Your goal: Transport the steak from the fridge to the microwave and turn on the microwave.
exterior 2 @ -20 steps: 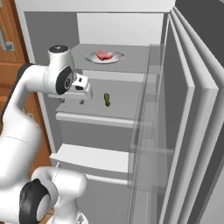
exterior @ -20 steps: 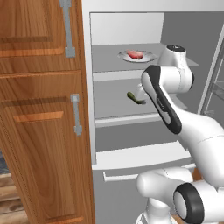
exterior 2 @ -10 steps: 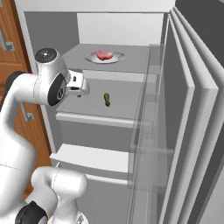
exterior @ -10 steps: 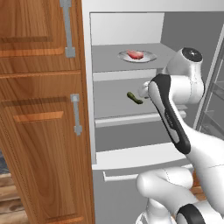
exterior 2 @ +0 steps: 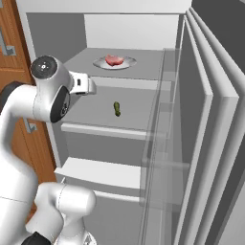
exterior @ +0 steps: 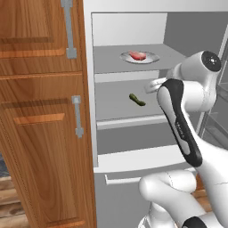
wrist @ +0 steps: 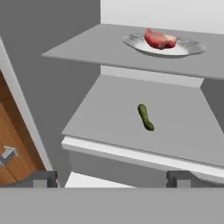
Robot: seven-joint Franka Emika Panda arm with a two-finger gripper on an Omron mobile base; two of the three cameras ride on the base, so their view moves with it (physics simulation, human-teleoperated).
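Tall white-framed fridge (exterior: 89, 89), door swung open, light grey interior with grey shelves; small flat red-pink slab of raw steak (exterior: 137, 55) lying on a shallow grey round plate (exterior: 151, 58) on the upper shelf, towards the back; same steak (exterior 2: 114, 60) and plate (exterior 2: 127, 63) seen from the right side, and again from the hand camera, steak (wrist: 159, 39) on plate (wrist: 188, 47); small dark green pickle-like item (exterior: 137, 99) lying alone on the shelf below, well apart from the plate, also at (exterior 2: 116, 108) and (wrist: 145, 117); brown wooden cabinets (exterior: 40, 111) with metal bar handles (exterior: 77, 116) standing just beside the fridge on its left; two-finger gripper (wrist: 113, 178) of the white arm held in front of the open fridge at about the height of the lower shelf, well short of the steak, its two dark fingertips (wrist: 43, 178) set wide apart with nothing between them; open fridge door (exterior 2: 206, 143) with clear door bins at the right
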